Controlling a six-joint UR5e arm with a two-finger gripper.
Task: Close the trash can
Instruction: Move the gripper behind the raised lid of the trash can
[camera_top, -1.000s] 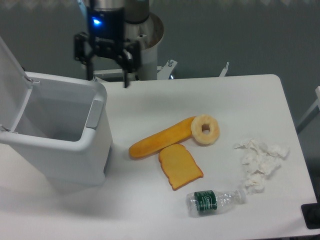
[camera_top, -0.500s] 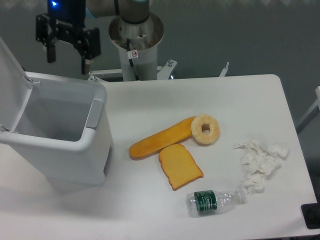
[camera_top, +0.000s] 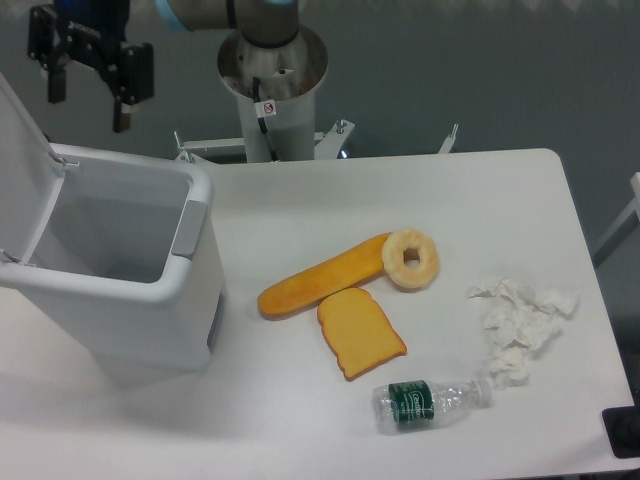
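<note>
**Bin open at nine o'clock, claw hanging above its back edge**

From my seat I see the trash can (camera_top: 120, 300) filling the nine o'clock side of the table (camera_top: 480, 200), its mouth wide open and the inside bare as far as I can see down. Its lid (camera_top: 22, 150) stands up at the ten o'clock corner, and the picture's left edge cuts most of it off, so I cannot see the hinge line in full. The grey latch (camera_top: 188, 228) sits on the rim facing three o'clock.

The gripper (camera_top: 88, 100) hangs at eleven o'clock, above and behind the bin's back rim, touching nothing. Its two fingers point down with a clear gap between them and nothing held. The arm above it runs out of the top of the frame, so only the wrist shows.

At twelve o'clock stands the grey pedestal (camera_top: 272, 90), partly hidden behind the table's far edge.

Near the centre lie a long orange loaf (camera_top: 320, 278), a ring-shaped doughnut (camera_top: 410, 259) touching its three o'clock end, and a slice of toast (camera_top: 360, 332) just beside the loaf toward six o'clock. Crumpled white tissue (camera_top: 520, 325) lies at four o'clock, hard to make out against the white top. A plastic bottle (camera_top: 430, 401) with a green label lies on its side at five o'clock, its cap end next to the tissue.
</note>
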